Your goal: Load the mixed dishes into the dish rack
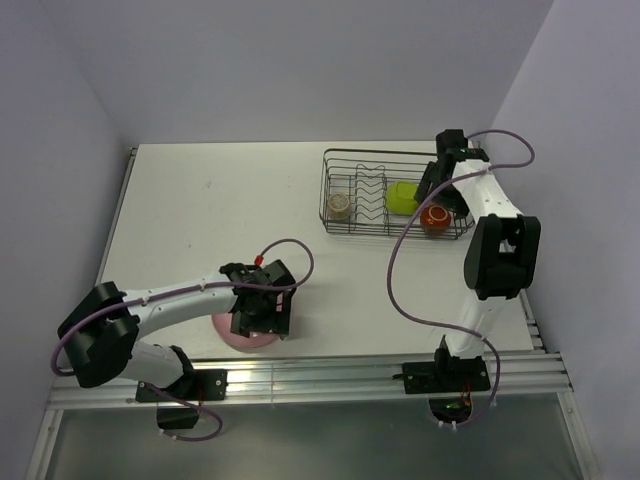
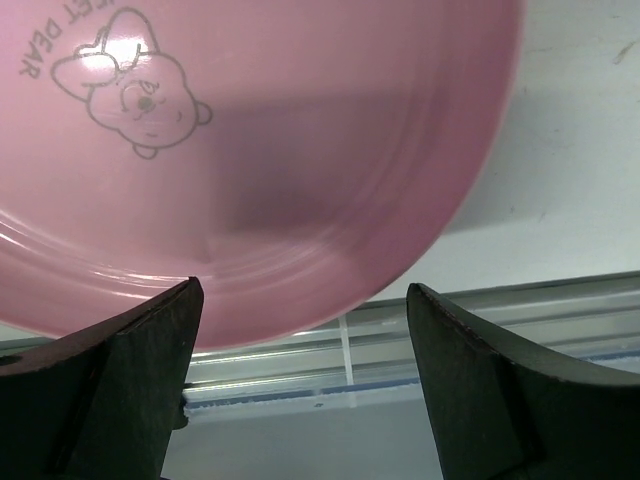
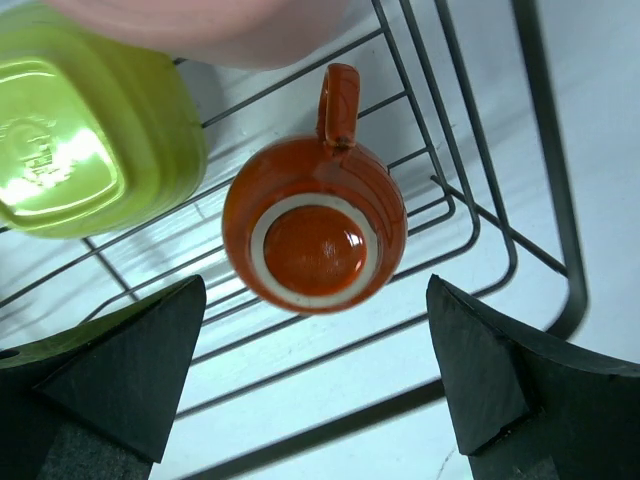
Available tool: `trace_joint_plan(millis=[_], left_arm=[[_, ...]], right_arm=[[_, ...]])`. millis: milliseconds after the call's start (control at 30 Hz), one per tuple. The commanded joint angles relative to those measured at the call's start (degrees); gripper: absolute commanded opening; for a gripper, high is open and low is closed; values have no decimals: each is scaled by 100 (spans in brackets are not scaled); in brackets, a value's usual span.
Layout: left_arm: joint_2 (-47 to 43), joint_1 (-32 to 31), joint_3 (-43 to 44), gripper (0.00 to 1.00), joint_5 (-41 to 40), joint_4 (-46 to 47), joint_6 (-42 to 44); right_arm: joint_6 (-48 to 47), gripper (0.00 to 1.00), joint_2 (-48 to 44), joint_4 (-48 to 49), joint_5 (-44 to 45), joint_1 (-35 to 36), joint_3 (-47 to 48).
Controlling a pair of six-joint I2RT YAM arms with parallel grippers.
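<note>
The big pink plate (image 1: 245,335) lies flat at the table's near edge; its bear print shows in the left wrist view (image 2: 250,150). My left gripper (image 1: 258,312) hovers over it, open and empty (image 2: 302,298), its jaws either side of the plate's near rim. The black wire dish rack (image 1: 350,155) holds the beige cup (image 1: 340,205), the yellow-green bowl (image 1: 402,197) and the dark red mug (image 1: 435,219). My right gripper (image 1: 432,195) is open above the upside-down mug (image 3: 315,235), apart from it (image 3: 315,290). The bowl (image 3: 85,140) lies upside down. A blurred salmon-pink tumbler (image 3: 200,25) shows beyond them.
An aluminium rail (image 1: 340,375) runs along the table's near edge, just past the plate (image 2: 450,330). The rack's wire wall (image 3: 520,250) stands right of the mug. White walls close in the left, back and right sides.
</note>
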Motion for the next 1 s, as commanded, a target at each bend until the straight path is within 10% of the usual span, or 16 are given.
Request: trace_joint_plan(millis=[0, 233, 633, 967], left_arm=[[224, -122, 115, 89, -288, 86, -26], [813, -377, 335, 84, -762, 69, 61], [1236, -474, 801, 1, -1255, -89, 421], [517, -474, 1898, 0, -1703, -958, 633]], right_arm=[[-32, 99, -474, -249, 129, 40, 373], [3, 99, -1158, -443, -126, 58, 514], [56, 97, -2285, -1154, -952, 935, 786], [389, 95, -2487, -1331, -1269, 1798, 699]])
